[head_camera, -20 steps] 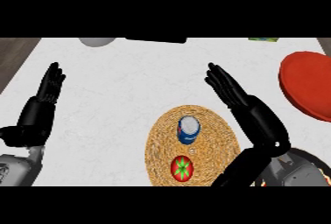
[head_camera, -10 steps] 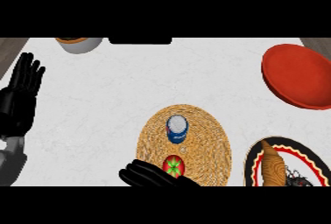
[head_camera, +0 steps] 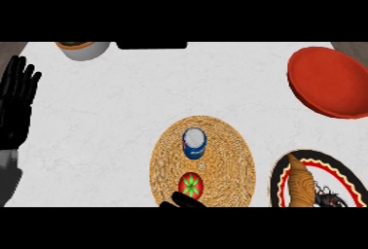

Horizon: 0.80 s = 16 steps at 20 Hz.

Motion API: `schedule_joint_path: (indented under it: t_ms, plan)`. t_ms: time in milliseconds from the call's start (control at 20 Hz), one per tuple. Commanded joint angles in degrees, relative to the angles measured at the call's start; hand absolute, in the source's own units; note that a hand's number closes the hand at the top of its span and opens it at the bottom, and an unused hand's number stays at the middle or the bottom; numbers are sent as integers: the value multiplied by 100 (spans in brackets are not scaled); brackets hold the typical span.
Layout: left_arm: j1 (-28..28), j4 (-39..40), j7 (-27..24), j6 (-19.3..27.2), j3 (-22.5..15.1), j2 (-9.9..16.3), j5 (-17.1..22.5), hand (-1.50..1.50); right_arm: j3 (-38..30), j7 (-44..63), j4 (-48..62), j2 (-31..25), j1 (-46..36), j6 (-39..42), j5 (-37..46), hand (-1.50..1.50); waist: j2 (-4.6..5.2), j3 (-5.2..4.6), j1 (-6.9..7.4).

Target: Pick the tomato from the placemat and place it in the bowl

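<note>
1. The tomato [head_camera: 191, 184] is seen lying on the woven placemat [head_camera: 230, 146], in its lower part, not yet lifted.
2. A blue-and-white can [head_camera: 194, 143] is stood on the placemat just above the tomato, close to it but apart.
3. The right hand [head_camera: 181, 202] is seen only as a dark tip at the lower edge of the view, just below the tomato and touching or nearly touching it; whether its fingers are spread or curled cannot be told.
4. The left hand [head_camera: 16, 112] is held flat with straight fingers, well to the left of the placemat, resting.
5. The red bowl [head_camera: 330, 82] is placed up and to the right of the placemat, well apart from it.
6. A patterned plate [head_camera: 345, 168] with food is set just right of the placemat.
7. The step in hand is judged to be the reach and grasp; nothing is carried yet.
8. Next, the fingers would need to be closed round the tomato without the can being knocked, and the tomato then lifted across the bench to the bowl.
</note>
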Motion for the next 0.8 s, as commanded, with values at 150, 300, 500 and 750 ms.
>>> schedule_joint_path:
  t_ms: [150,300,500,750]
  plan:
    - [-34,224,-204,-243,152,19,9,0,-240,1681,-835,-848,-563,2028,-207,-150,34,-18,23]
    - [14,182,-238,-46,-54,-255,-186,0,-445,2226,-950,-799,-821,2898,-749,-150,42,-9,51]
    - [-110,230,-79,-291,196,-58,-66,0,-613,2694,-1105,-808,-893,3887,-1169,-150,38,-1,58]
    - [-53,337,-111,-610,448,-38,-65,0,-1140,3449,-671,45,-1263,4677,-1862,-150,39,2,88]
